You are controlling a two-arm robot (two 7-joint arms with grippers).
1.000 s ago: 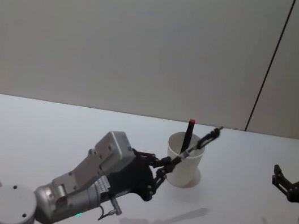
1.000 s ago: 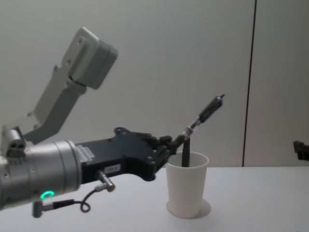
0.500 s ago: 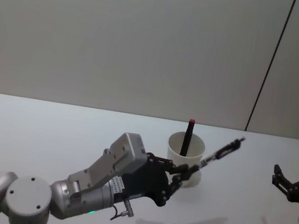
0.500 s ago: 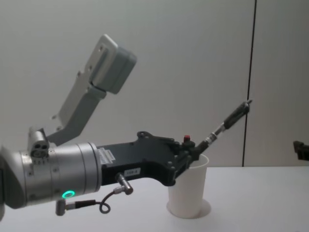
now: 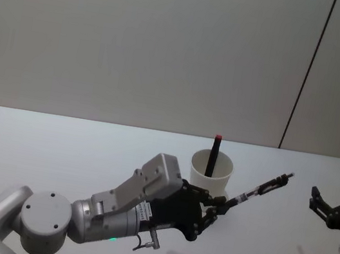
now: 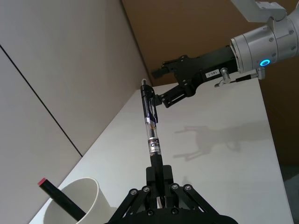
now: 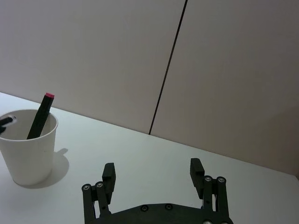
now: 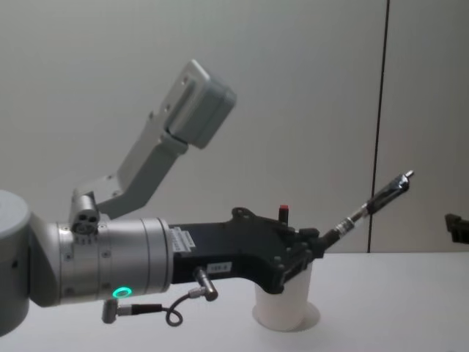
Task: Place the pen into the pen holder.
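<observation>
Left gripper (image 5: 221,205): reaches in from the lower left, sits just in front-right of the cup (image 5: 211,181) and above the tabletop (image 5: 55,147). Fingers (image 6: 164,176) are pinched nearly closed on the lower end of the pen (image 5: 264,187). Firm grip, nothing else touched as far as I can see.

Cup: white paper, upright on the tabletop at centre. In the chest view the left gripper (image 8: 316,246) covers its upper half, and only the base (image 8: 282,312) is clear.

Marker (image 5: 214,154): black with a red end, stands in the cup leaning on the rim, red end above it.

Pen: clear barrel, black clip and grip. It's outside the cup, in the air, slanting up and away to the right from the fingers. Its free end points toward the right gripper, well apart from it. In the right wrist view that end (image 7: 5,121) overlaps the cup rim at the frame edge; can't tell contact there.

Right gripper (image 7: 153,171): parked at the right edge, low over the tabletop, well apart from the cup. Fingers (image 7: 108,173) spread wide, holding nothing.

Count: 1 pen, 1 marker, 1 cup, 2 grippers.
</observation>
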